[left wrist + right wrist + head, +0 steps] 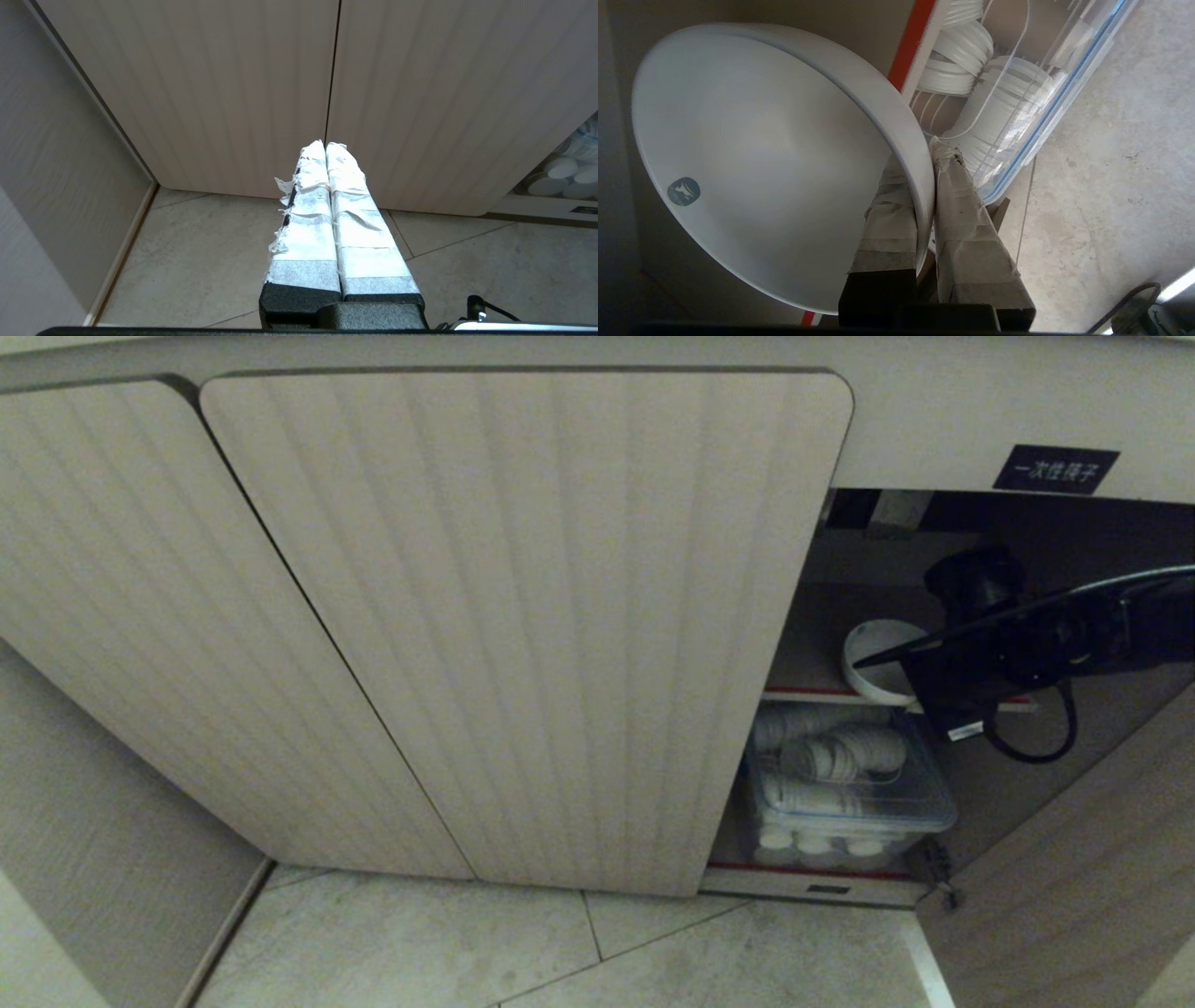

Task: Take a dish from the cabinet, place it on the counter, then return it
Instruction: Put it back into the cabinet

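Bowl (752,154) sits on the cabinet's (523,616) upper shelf (803,693), its rim pinched by the right gripper (924,158), 1 finger inside. Glazed ceramic: stiff, slippery, breakable; the rim is the best hold. Left gripper (325,145) hangs closed, empty.

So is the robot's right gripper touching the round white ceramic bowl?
Touching. In the right wrist view the right gripper pinches the round white ceramic bowl by its rim, one taped finger inside and one outside.
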You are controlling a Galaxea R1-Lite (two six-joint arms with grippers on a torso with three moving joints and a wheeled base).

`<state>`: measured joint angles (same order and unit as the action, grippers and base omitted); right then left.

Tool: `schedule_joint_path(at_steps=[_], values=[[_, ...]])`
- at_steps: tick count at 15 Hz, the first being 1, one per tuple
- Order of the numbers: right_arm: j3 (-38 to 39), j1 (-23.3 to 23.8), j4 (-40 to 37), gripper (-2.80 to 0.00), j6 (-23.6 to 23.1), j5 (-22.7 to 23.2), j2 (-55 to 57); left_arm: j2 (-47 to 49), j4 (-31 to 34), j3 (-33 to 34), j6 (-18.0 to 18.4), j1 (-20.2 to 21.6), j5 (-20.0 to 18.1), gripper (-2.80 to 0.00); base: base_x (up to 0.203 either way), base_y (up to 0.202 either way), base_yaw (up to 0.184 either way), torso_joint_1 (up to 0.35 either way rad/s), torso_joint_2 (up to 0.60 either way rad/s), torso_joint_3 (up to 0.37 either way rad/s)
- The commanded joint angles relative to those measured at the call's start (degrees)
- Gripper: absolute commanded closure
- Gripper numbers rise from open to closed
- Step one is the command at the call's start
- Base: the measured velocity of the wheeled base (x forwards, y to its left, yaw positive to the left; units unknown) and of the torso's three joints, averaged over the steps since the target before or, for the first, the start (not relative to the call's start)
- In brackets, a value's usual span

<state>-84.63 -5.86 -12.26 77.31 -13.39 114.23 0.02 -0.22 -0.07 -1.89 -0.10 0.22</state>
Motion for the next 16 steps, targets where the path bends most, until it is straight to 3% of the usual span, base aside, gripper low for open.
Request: schedule_joint_path(at_steps=[1, 16], values=[[-1.2, 0.0, -0.1, 0.00, 0.5, 0.2, 0.4, 0.0, 0.0, 0.0, 0.0, 0.0, 0.1, 0.00, 0.000, 0.000, 0.000, 0.000, 0.00, 0.000], [-4.0, 0.0, 0.0, 0.00, 0.6, 2.8, 2.8, 0.0, 0.0, 0.0, 0.0, 0.0, 0.1, 0.00, 0.000, 0.000, 0.000, 0.000, 0.00, 0.000]])
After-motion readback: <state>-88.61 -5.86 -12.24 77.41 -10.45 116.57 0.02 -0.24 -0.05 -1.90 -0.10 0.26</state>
